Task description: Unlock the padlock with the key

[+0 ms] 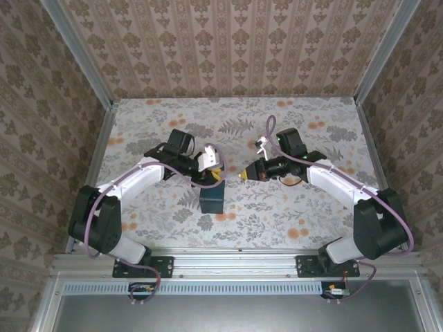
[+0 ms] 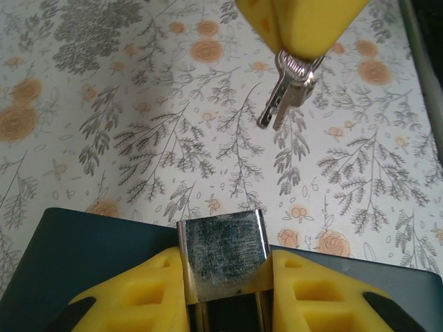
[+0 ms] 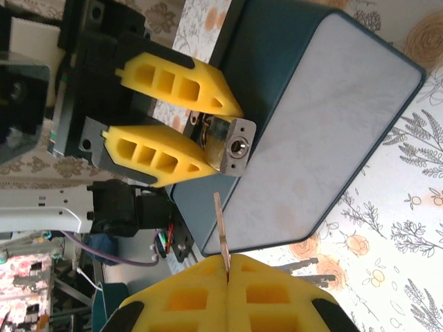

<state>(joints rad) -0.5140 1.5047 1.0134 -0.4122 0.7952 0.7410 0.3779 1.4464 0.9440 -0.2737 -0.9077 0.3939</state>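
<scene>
The padlock (image 3: 235,142) is a small silver metal block with a round keyhole facing my right wrist view. My left gripper (image 3: 221,138) is shut on it, one yellow finger on each side, just above a dark-blue box (image 3: 311,117). In the left wrist view the padlock (image 2: 223,238) sits clamped in the left gripper (image 2: 225,257). My right gripper (image 3: 227,261) is shut on the key (image 3: 220,221), whose thin blade points up at the keyhole, a short gap away. Seen from the left wrist, the key (image 2: 284,97) hangs from the right gripper (image 2: 294,48). From above, the left gripper (image 1: 216,171) and right gripper (image 1: 243,174) nearly meet.
The dark-blue box (image 1: 212,199) stands on the floral tabletop (image 1: 291,214) in front of the left gripper. Spare keys (image 3: 304,266) dangle beside the right fingers. Patterned walls and metal rails (image 1: 228,263) enclose the table.
</scene>
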